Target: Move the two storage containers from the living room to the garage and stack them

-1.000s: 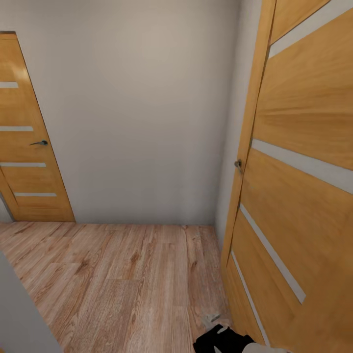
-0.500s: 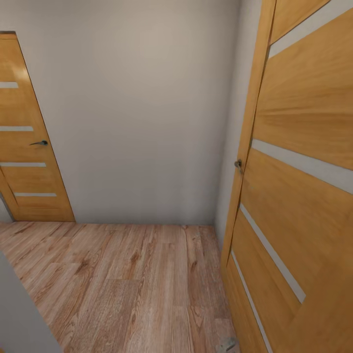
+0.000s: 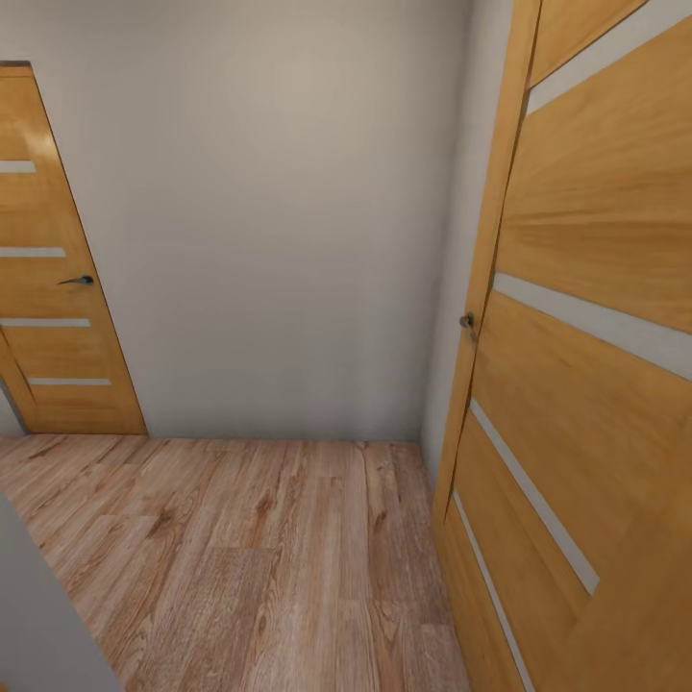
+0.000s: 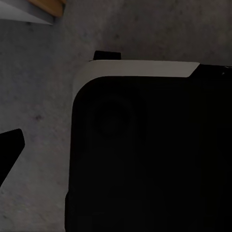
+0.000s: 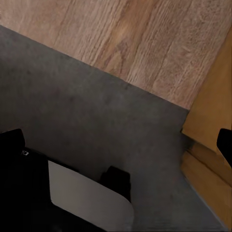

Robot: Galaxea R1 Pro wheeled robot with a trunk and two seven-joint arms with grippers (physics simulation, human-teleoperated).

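In the head view a pale grey wall (image 3: 279, 211) stands ahead, with a wood door (image 3: 48, 288) at its left end and another door (image 3: 586, 336) along the light plank floor's (image 3: 240, 557) right edge. The right wrist view looks down where planks meet dark grey concrete floor (image 5: 96, 125); the left wrist view shows that concrete beside the robot's black base (image 4: 154, 154). A dark fingertip (image 4: 9, 150) shows at the left wrist view's edge and another fingertip (image 5: 224, 145) at the right's, and whether either gripper is parted or closed cannot be told.

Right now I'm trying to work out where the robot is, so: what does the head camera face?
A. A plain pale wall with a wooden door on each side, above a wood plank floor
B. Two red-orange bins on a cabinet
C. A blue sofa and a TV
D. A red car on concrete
A: the head view shows a pale wall, a wooden door at left, another at right, and plank floor.
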